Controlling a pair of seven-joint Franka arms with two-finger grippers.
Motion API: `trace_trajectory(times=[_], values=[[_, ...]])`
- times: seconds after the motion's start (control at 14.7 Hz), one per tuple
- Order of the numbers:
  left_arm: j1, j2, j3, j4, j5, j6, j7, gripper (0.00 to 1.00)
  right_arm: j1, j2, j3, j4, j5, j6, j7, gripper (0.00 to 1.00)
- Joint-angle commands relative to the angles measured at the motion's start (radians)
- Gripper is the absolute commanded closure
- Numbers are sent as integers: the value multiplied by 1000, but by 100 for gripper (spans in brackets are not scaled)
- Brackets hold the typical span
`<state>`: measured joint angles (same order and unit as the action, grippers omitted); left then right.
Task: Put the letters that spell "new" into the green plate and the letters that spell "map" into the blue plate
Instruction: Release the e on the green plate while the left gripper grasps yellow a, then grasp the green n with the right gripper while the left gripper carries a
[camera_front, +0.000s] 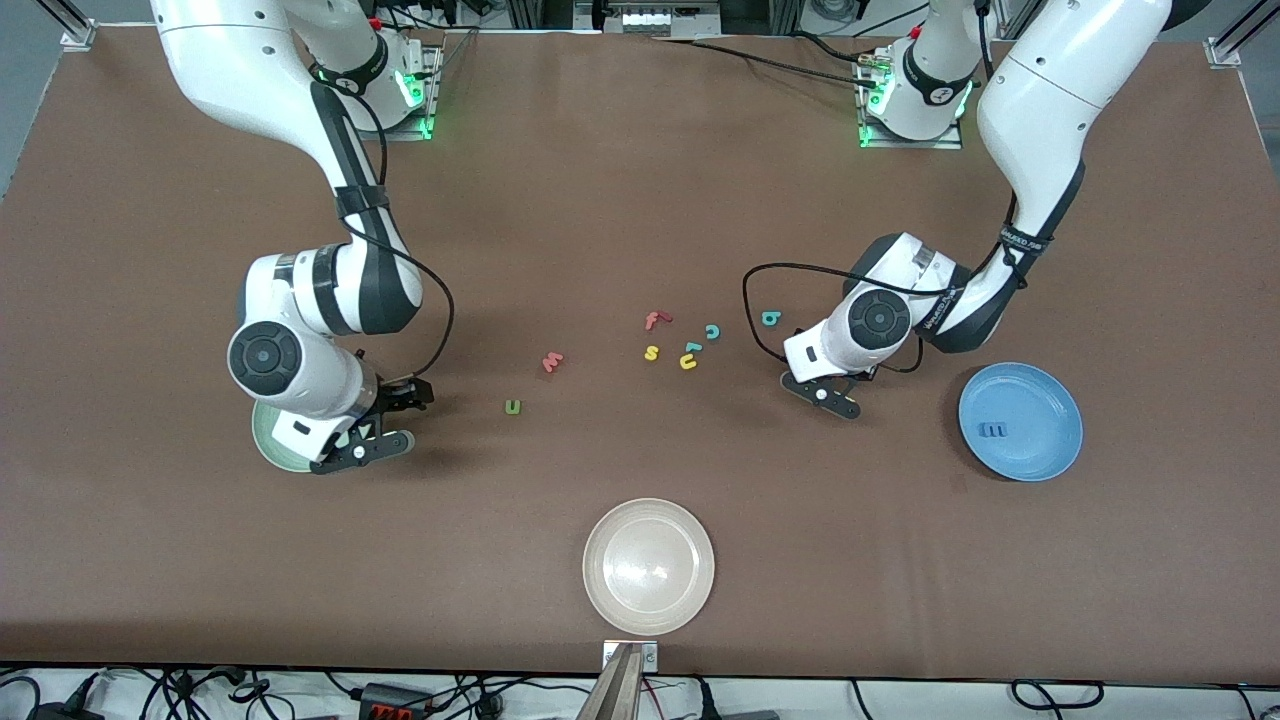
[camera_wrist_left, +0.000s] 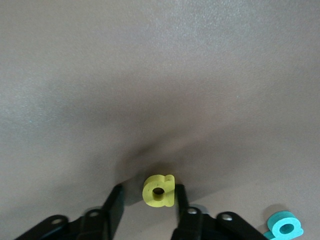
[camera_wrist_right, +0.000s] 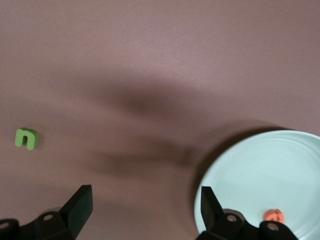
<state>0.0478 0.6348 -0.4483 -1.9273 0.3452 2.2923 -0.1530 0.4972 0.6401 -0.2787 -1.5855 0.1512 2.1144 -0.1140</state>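
High front camera, two wrist close-ups

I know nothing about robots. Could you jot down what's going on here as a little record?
left gripper: low over table, jaws open astride yellow a
right gripper: over edge of green plate, jaws open, empty
green plate: holds orange e
blue plate: holds blue m
loose on table: green n, salmon w, teal a
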Motion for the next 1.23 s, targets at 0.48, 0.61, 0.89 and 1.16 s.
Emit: trace_trajectory(times=[0.48,0.61,0.89,1.16], values=[[53,-93,2,172,24,-368,9,96,146,196,-5,209,-4,-4,391,13],[107,-81,3,261,26,-474,35,96,159,216,-5,225,-4,-2,451,14],[260,-38,13,277,54,-449,167,95,173,237,24,225,17,-2,531,19],[342,32,16,264,57,-395,168,84,170,250,30,225,65,15,527,29]])
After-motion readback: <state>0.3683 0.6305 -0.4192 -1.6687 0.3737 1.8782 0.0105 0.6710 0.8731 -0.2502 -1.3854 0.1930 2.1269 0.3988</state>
